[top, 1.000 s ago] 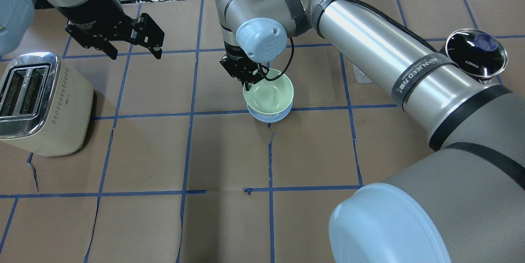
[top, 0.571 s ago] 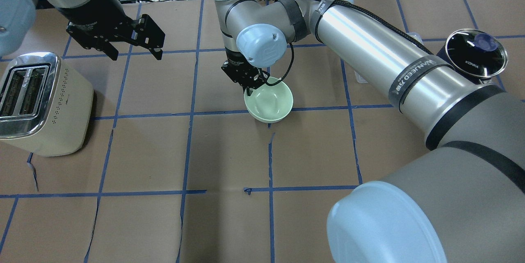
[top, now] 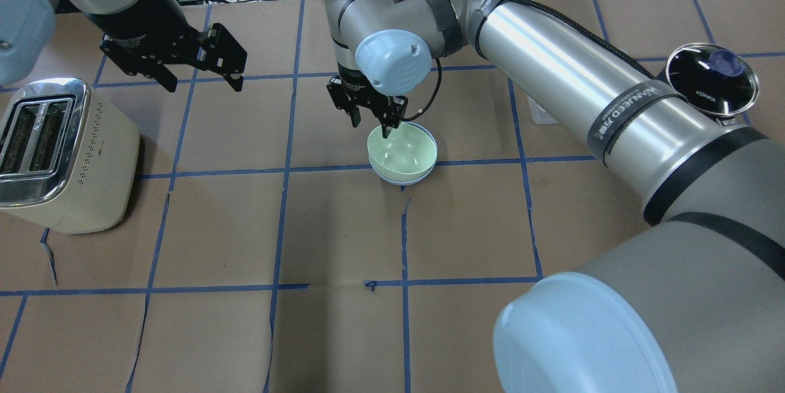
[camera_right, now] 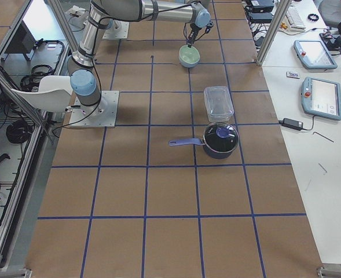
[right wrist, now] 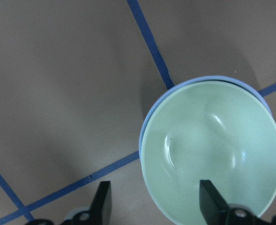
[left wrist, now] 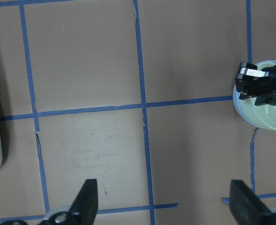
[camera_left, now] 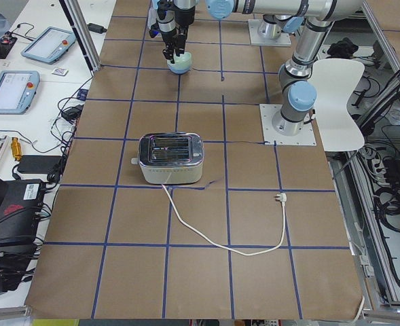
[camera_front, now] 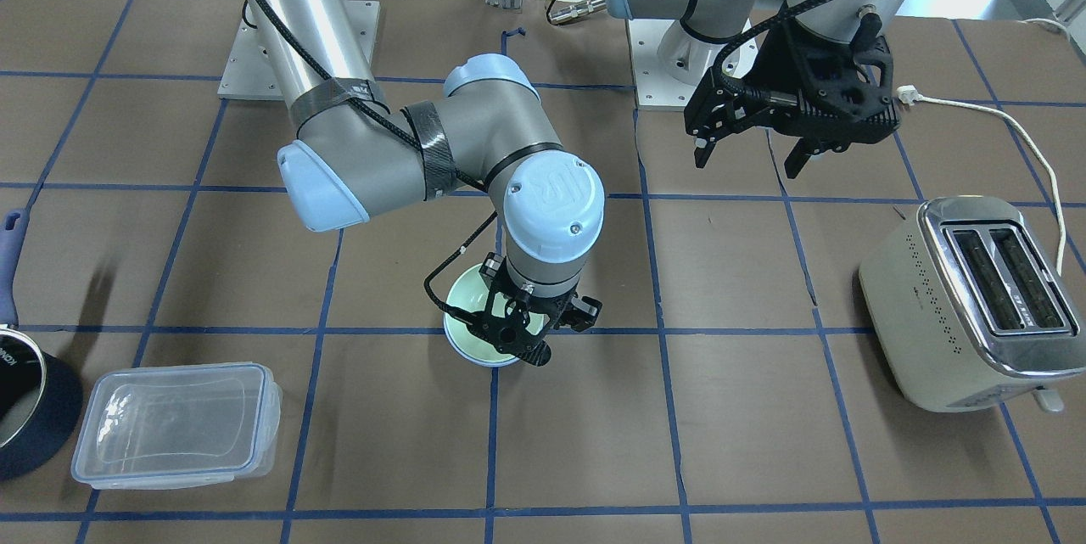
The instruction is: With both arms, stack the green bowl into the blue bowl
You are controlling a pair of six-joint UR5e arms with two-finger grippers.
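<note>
The pale green bowl [top: 402, 151] sits nested inside the light blue bowl [top: 405, 183], of which only a thin rim shows. Both stand on the table near its middle. My right gripper [top: 371, 123] is open and empty, just above the bowls' far-left rim. In the right wrist view one finger [right wrist: 212, 200] is over the green bowl [right wrist: 212, 150] and the other is outside it. The blue rim [right wrist: 145, 129] shows there too. My left gripper [top: 202, 81] is open and empty, hovering above the table at the far left, well away from the bowls [left wrist: 269, 117].
A cream toaster [top: 61, 154] stands at the left edge, its cord trailing off [camera_front: 1018, 128]. A dark navy pot with a glass lid [top: 711, 77] is at the right. A clear plastic container [camera_front: 178, 421] lies beside the pot.
The green bowl, held tilted over the blue bowl by my right gripper, has settled into it. The right gripper has opened. The left arm has not moved.
</note>
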